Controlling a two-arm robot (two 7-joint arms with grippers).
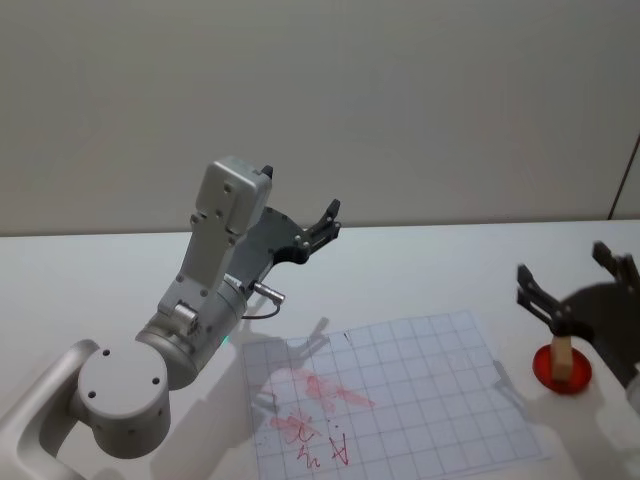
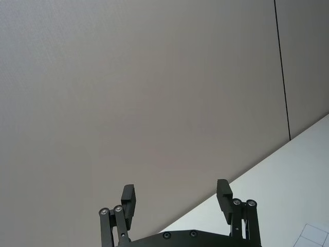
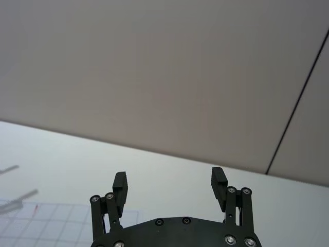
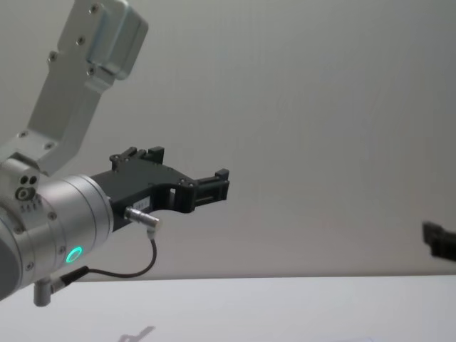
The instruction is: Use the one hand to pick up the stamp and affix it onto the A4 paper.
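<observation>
Stamp [image 1: 566, 360]: small pale wooden block standing upright in a shallow round red dish [image 1: 546, 371], on the white tabletop [image 1: 110, 270] just beyond the right edge of the sheet.
A4 paper [image 1: 430, 370]: thin white sheet ruled with a pale grid, lying flat at the near middle of the table, slightly skewed.
Writing: red ink marks [image 1: 322, 392] cluster in the sheet's near-left part. One resembles a capital "A"; the rest cannot be read.
Right gripper [image 1: 568, 268]: black, at the right edge, above the dish and stamp, pointing towards the far wall. Its jaws are spread wide with nothing between them [image 3: 169, 180]. Its body is clear of the stamp top.
Left gripper [image 1: 322, 224]: black, on a raised silver arm over the table's left half, parked. Its jaws are likewise spread and empty [image 2: 175, 190].
Indicator: green ring light [image 4: 73, 254] on the left wrist housing.
</observation>
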